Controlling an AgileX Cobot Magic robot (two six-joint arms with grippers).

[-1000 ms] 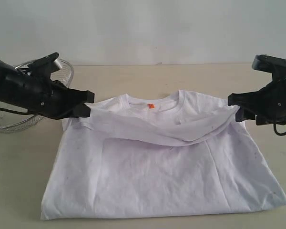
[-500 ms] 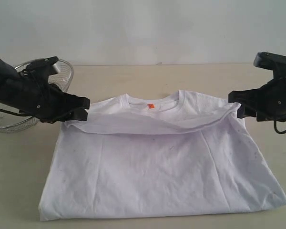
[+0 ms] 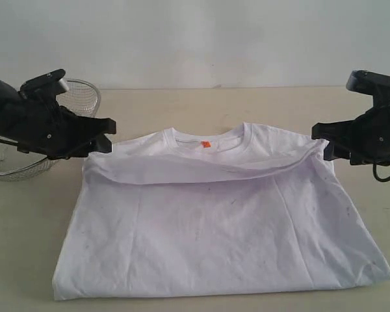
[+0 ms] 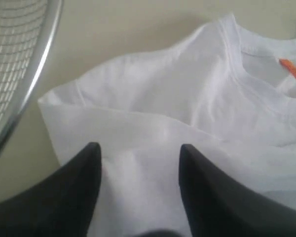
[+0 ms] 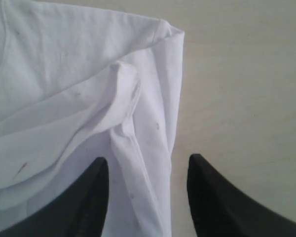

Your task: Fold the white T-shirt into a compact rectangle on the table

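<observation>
One creased, seemingly cotton white T-shirt.

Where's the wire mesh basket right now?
Exterior view: the mesh basket sits far left on the table, partly behind the left gripper, beside the white T-shirt.

A round wire-mesh metal basket stands upright at the far left of the exterior view. Its bright rim and curved mesh wall are only partly visible. A plain pale wall fills the background.
</observation>
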